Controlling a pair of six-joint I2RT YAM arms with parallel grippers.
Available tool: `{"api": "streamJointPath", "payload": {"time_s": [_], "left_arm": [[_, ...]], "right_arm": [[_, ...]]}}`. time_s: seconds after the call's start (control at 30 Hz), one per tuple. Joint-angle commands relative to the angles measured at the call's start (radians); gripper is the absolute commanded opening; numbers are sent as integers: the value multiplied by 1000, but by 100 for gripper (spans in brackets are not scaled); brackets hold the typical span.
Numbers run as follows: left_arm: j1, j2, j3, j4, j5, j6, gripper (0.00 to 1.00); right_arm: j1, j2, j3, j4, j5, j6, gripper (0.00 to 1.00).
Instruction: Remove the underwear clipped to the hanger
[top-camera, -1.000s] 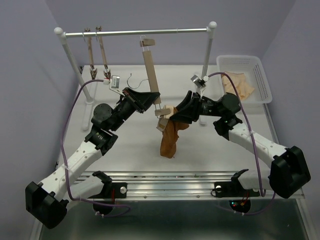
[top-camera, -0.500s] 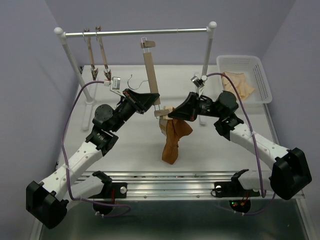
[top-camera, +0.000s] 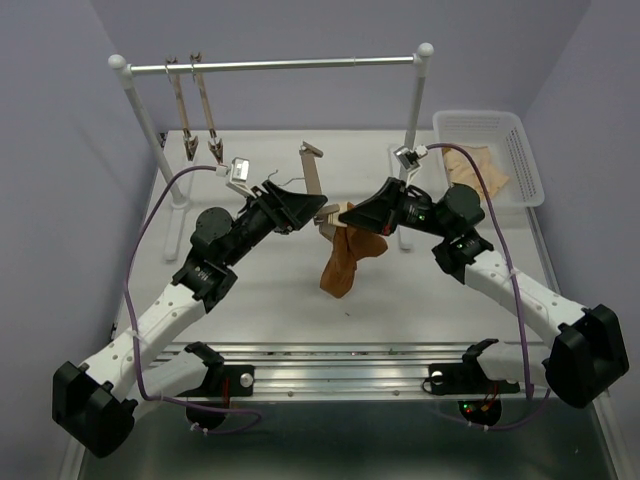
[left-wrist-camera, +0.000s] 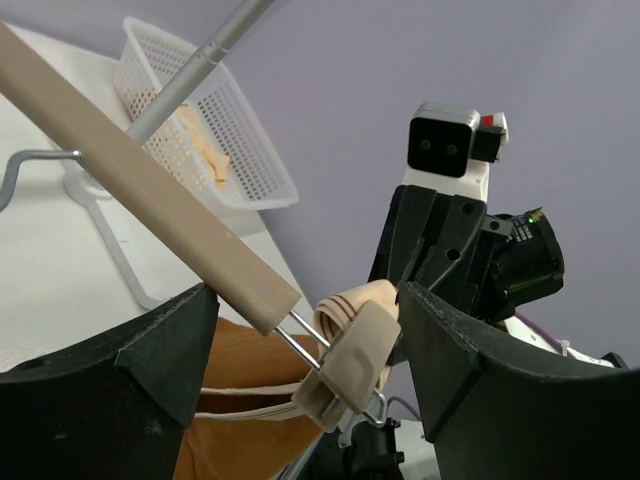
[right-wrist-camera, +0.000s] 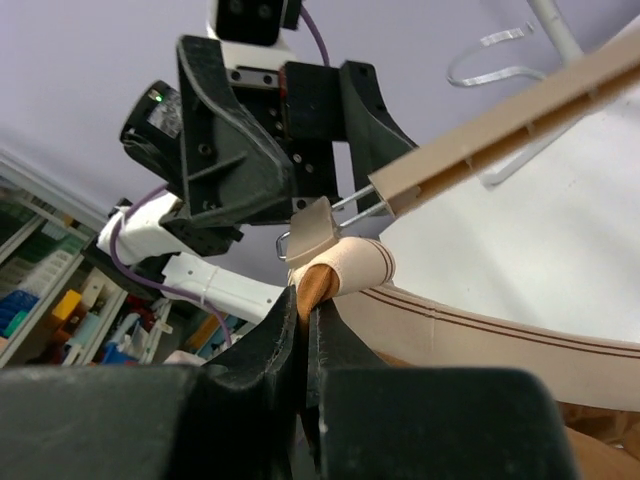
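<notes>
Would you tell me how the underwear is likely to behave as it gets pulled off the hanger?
Probably floppy: the underwear hangs in crumpled folds below the right gripper, which pinches it. Likely light, since it dangles from one clip. Its banded edge curls at the clip, so it may stretch before releasing.

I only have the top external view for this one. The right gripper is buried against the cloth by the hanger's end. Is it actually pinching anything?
Observer: Yes. In the right wrist view the right gripper is shut on a fold of the orange underwear, just below the clip.
Reviewer: And the left one? From above it just looks parked beside the bar.
Observer: The left wrist view shows the left gripper wide open, with the end of the hanger bar and that clip sitting in the gap between its jaws.
</notes>
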Motion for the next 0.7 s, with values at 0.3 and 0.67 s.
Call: {"api": "streamJointPath", "payload": {"time_s": [0.3, 0.67], "left_arm": [[40, -92, -93, 16, 77, -88, 89], [78, -80, -144, 34, 147, -169, 90]], "right_arm": [[7, 38, 1, 136, 55, 1, 1], [7, 33, -14, 108, 67, -126, 1]]}}
